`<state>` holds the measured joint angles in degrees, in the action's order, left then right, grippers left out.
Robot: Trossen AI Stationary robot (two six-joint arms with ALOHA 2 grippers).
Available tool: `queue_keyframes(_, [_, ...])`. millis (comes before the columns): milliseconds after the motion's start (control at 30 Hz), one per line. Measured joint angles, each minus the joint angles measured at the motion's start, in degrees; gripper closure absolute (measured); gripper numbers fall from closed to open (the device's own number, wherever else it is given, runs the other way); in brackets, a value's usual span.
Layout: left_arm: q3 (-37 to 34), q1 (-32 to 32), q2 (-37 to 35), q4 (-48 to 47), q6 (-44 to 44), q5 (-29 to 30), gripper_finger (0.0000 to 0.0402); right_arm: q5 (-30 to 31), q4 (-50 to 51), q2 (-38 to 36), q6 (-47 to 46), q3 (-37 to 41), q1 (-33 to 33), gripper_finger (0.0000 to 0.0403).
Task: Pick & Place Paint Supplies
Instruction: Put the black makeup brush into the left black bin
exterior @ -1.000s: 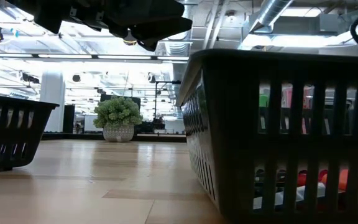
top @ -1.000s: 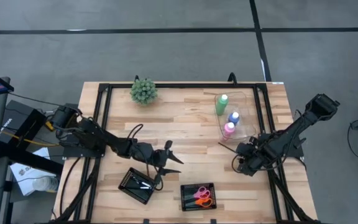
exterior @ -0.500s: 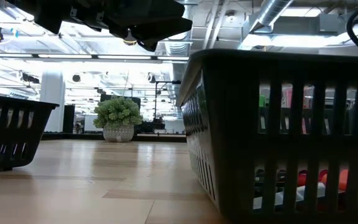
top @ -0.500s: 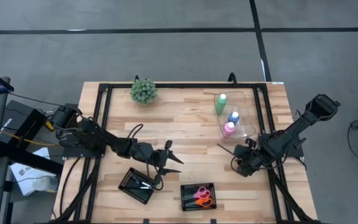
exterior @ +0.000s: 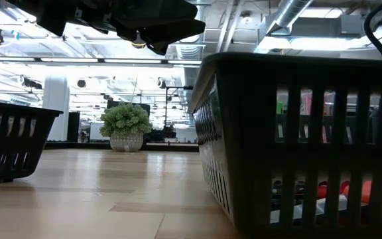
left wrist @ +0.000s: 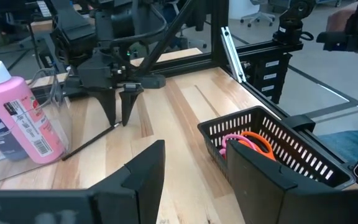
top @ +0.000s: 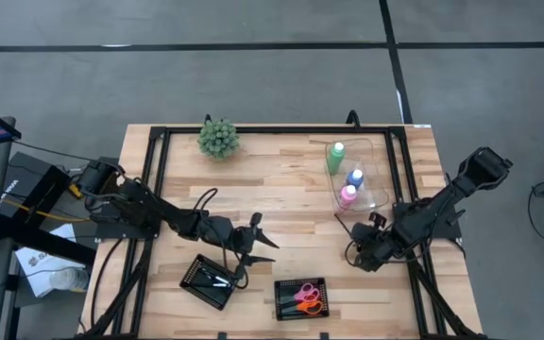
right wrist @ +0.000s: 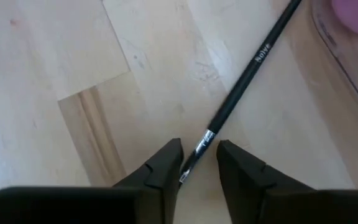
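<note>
A thin dark-handled brush [right wrist: 247, 74] lies flat on the wooden table [top: 291, 203], just in front of a clear bin [top: 374, 179]. The bin holds the green [top: 336, 158], blue [top: 354, 178] and pink [top: 348, 195] bottles. My right gripper [right wrist: 201, 171] points steeply down, open by a narrow gap, with its fingers on either side of the brush's metal ferrule. Pink and orange scissors [top: 306, 297] lie in a black tray [top: 282, 300] near the front edge. My left gripper [top: 258, 236] hangs open over the table at mid left with nothing between its fingers. My right gripper stands astride the brush at its silver ferrule [right wrist: 204, 142], coming from above with the fingers across the brush. One finger [right wrist: 166, 167] is very close to it, but I cannot tell whether it touches. The brush lies flat on the table.
A second black tray [top: 196, 279] with dark brushes in it sits at the front left, below my left gripper. A bushy green plant ball [top: 218, 139] stands at the far left. A black metal frame [top: 159, 170] runs round the table's edges. Bare wood lies in the middle.
My right gripper has gone down and a little toward the table's near-left, over the brush's end. The brush has turned a little, but the bottles and my left arm have kept still.
</note>
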<state>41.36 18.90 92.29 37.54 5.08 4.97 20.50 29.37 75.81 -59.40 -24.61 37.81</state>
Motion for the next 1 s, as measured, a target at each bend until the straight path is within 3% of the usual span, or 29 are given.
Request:
queue_keyframes(267, [0.0,0.0,0.0,0.0,0.0,0.0,0.0239,-1.3,0.3,1.6,0.0,-1.7,1.0,0.0392])
queue_keyframes(767, [0.1,1.1,0.0,-6.8,-0.6,-0.3,0.0239,-1.9,-1.8,5.2,5.6,-8.4,3.5,0.0402])
queue_keyframes(1000, [0.1,1.1,0.0,-6.7,-1.3,2.1,0.0239,2.8,-6.0,11.3,11.0,-13.4,3.8,0.0403])
